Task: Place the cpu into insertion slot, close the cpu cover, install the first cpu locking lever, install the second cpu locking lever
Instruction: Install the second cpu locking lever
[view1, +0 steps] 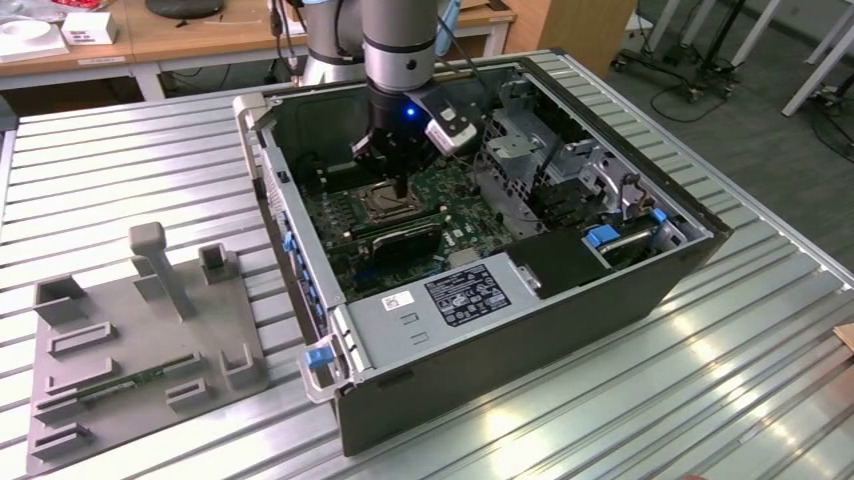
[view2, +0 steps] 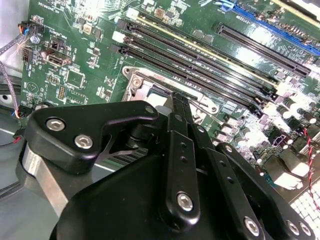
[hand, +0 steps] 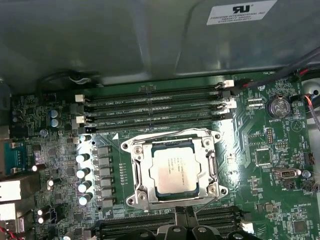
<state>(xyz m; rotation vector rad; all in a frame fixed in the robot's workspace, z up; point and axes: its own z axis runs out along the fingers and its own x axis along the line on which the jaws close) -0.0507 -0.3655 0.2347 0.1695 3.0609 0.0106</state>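
Gripper (view1: 396, 187) is down inside the open computer case (view1: 534, 330), hanging right over the socket area of the green motherboard (view1: 454, 225). The case sits on a ribbed metal tabletop (view1: 694, 400), with a grey fixture plate (view1: 134, 340) close beside it, at nine o'clock of the case in the exterior view.

In the first wrist view, there's the cpu (hand: 174, 167): a flat square chip, pale silver-tan, with a faint patch of print on its top. It's lying flat in the insertion slot (hand: 137, 197), square with it. The cpu cover (hand: 141, 165) is a thin silvery frame with a cut-out middle, and it's down around the chip, framing all four edges, with the chip's face showing through the opening. Round screw heads sit at the slot's corners. Thin wire levers run along the edges of the frame; whether they're latched I cannot tell.

Black memory slots (hand: 155, 107) lie just beside the slot, at twelve o'clock of it in the first wrist view, with a row of small capacitors (hand: 85, 165) at nine o'clock.

In the second wrist view the black fingers (view2: 180, 107) sit narrow, close together, tips just above the slot's metal rim (view2: 137, 82), holding nothing that I can see.
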